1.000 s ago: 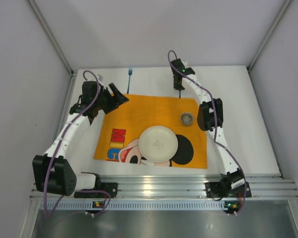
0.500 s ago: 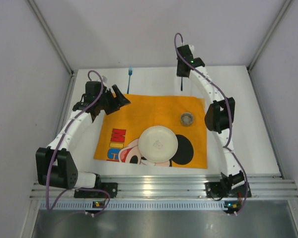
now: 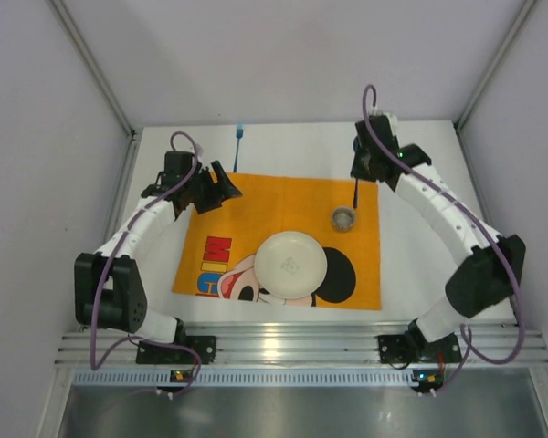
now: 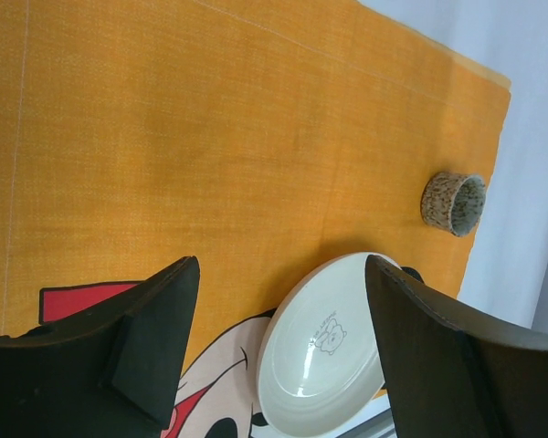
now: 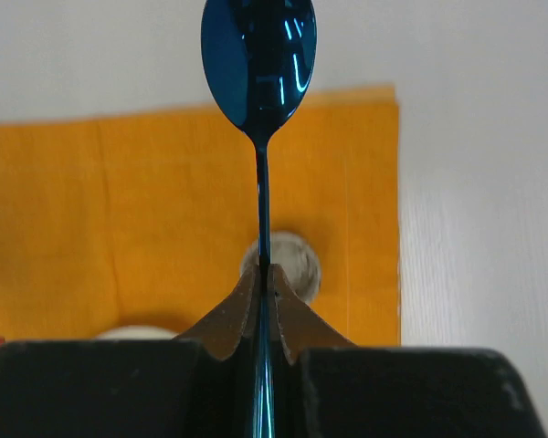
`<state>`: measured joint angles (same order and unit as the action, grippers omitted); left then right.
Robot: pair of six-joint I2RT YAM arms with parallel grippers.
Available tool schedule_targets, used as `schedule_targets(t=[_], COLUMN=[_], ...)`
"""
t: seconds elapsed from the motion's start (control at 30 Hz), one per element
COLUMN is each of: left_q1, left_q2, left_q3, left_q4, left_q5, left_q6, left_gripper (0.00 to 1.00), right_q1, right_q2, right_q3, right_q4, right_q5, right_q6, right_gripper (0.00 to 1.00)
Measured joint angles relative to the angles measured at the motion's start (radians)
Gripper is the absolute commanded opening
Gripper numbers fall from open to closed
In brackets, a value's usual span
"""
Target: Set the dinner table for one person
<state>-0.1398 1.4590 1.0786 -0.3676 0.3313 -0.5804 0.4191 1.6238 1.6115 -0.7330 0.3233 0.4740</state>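
The white dinner table (image 3: pixel 438 237) carries an orange cartoon placemat (image 3: pixel 265 205). A cream plate (image 3: pixel 290 265) lies on the mat's near middle, and a small speckled cup (image 3: pixel 344 219) stands at its right. My right gripper (image 3: pixel 361 170) is shut on a dark blue spoon (image 3: pixel 355 195) and holds it above the mat's back right corner, just behind the cup. In the right wrist view the spoon (image 5: pixel 259 55) sticks out from the shut gripper (image 5: pixel 263 274), with the cup (image 5: pixel 292 260) below. My left gripper (image 3: pixel 221 182) is open and empty over the mat's back left corner; its wrist view shows the plate (image 4: pixel 324 347) and the cup (image 4: pixel 453 203).
A light blue fork (image 3: pixel 238 146) lies on the table behind the mat's back left edge. Grey walls enclose the table at the left, back and right. An aluminium rail (image 3: pixel 292 342) runs along the near edge.
My right arm has swung right and toward me, carrying the spoon from the table's back to above the mat's back right corner by the cup. My left gripper has shifted slightly.
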Motion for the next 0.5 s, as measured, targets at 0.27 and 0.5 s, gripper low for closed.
schedule_targets(t=[0.27,0.5], left_q1=[0.0,0.0], left_q2=[0.033,0.074], left_q3=[-0.027,-0.028], left_q4=[0.001,0.007], left_q5=[0.0,0.011], left_q6=[0.034,0.052], left_gripper=[0.78,0.77], right_q1=[0.23,0.261], right_q2=[-0.286,-0.314], right_q3=[-0.522,-0.668], right_q4=[-0.076,-0.064], right_q5=[-0.082,-0.118], right_q6=[0.228,0.358], right_gripper=[0.0,0.0])
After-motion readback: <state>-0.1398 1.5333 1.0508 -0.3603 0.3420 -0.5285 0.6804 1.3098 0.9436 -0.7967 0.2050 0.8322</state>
